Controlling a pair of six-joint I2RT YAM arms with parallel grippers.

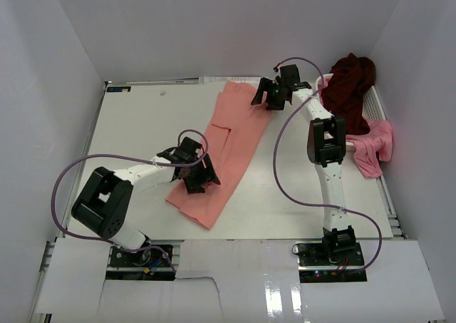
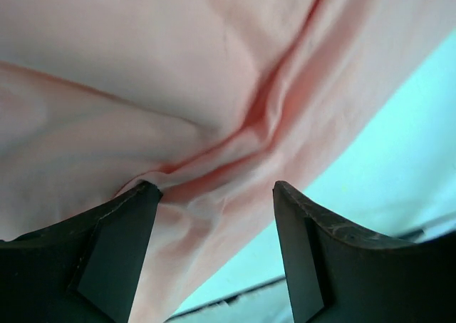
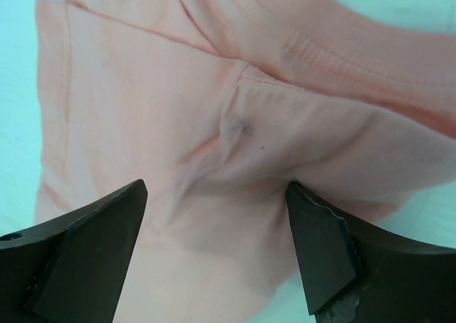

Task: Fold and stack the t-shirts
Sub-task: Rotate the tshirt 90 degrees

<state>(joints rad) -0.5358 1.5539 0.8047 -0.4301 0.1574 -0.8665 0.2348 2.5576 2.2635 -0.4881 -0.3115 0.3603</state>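
A salmon-pink t-shirt (image 1: 233, 132) lies on the white table as a long strip folded lengthwise, running from far centre to near centre-left. My left gripper (image 1: 200, 178) hovers over its near end, jaws wide and open, with creased salmon cloth (image 2: 142, 73) below and the shirt's edge crossing between the fingers (image 2: 214, 187). My right gripper (image 1: 266, 95) is at the shirt's far right edge, open (image 3: 217, 189) just above the cloth near the collar seam (image 3: 313, 55). A dark maroon t-shirt (image 1: 350, 83) and a brighter pink one (image 1: 375, 143) sit at the right.
A white slatted basket (image 1: 375, 103) stands by the right wall under the maroon and pink shirts. Purple cables (image 1: 281, 173) loop from both arms. White walls enclose the table (image 1: 142, 123) on three sides.
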